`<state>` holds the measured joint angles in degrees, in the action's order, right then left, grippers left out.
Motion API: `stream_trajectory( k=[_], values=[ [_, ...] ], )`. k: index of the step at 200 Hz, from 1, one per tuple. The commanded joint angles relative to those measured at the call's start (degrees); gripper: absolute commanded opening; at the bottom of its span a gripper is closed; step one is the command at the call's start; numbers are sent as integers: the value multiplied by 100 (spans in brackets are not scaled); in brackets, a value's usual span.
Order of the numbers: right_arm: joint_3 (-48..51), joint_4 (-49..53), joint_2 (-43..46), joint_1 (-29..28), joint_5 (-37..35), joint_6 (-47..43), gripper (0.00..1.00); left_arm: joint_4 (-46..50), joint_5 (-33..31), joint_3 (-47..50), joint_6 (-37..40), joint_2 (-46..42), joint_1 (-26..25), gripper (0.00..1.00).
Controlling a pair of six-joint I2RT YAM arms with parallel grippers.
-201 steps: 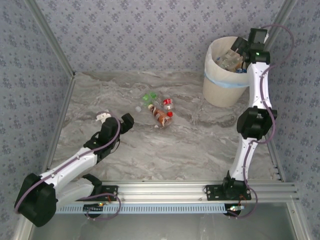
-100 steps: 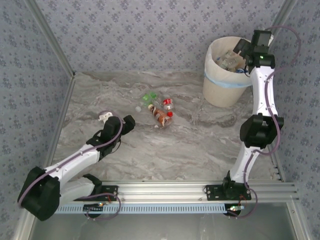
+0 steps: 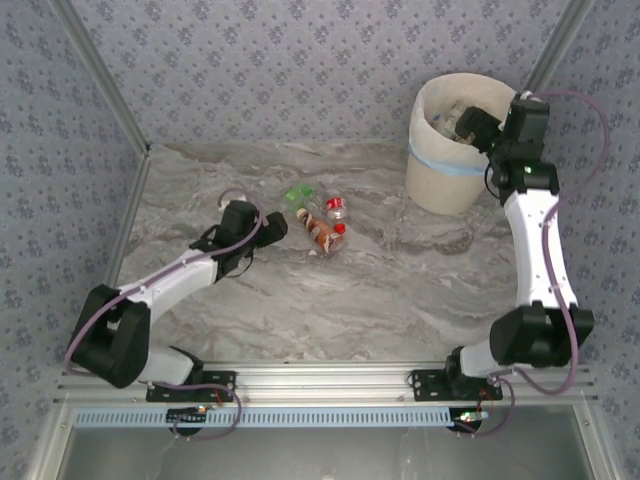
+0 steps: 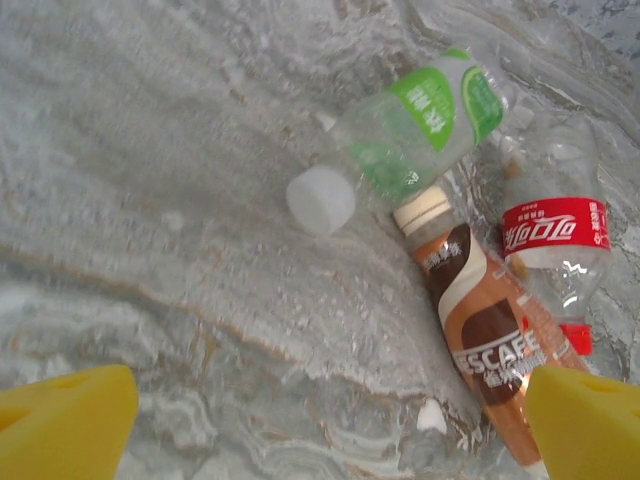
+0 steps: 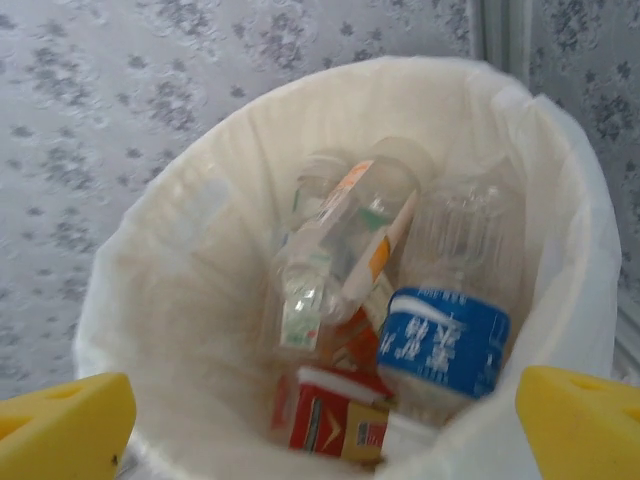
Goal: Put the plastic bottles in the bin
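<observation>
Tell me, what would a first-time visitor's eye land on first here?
Probably the cream bin at the far right of the marble table, already holding several plastic bottles, with the right gripper open above it. Next comes the little heap of three bottles mid-table, with green, brown and red labels, and the open left gripper just beside it.

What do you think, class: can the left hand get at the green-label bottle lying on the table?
Probably yes. The left hand is open, facing the green-label bottle, with bare table between them. The coffee bottle lies beside it, not over it.
</observation>
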<state>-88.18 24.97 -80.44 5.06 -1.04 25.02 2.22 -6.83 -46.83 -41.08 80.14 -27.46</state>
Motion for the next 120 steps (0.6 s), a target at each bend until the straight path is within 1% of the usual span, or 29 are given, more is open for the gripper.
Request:
stream_trajectory(
  k=[1, 13, 45, 76, 97, 120],
  values=[
    [718, -556, 632, -74, 531, 324, 100, 383, 292, -577, 1253, 365, 147, 98],
    [1102, -730, 933, -101, 639, 387, 100, 472, 378, -795, 1604, 630, 216, 96],
    [1548, -644, 1382, -153, 736, 495, 100, 675, 1063, -1569, 2365, 1434, 443, 95],
    [1716, -467, 1570, -189, 792, 487, 100, 1280, 854, -2753, 3089, 2489, 448, 99],
    [1760, -392, 1660, -198, 797, 453, 100, 1777, 997, -3551, 3428, 3148, 455, 99],
    [1752, -280, 1738, -202, 722, 375, 100, 2009, 1002, -4078, 3657, 3612, 467, 99]
  ],
)
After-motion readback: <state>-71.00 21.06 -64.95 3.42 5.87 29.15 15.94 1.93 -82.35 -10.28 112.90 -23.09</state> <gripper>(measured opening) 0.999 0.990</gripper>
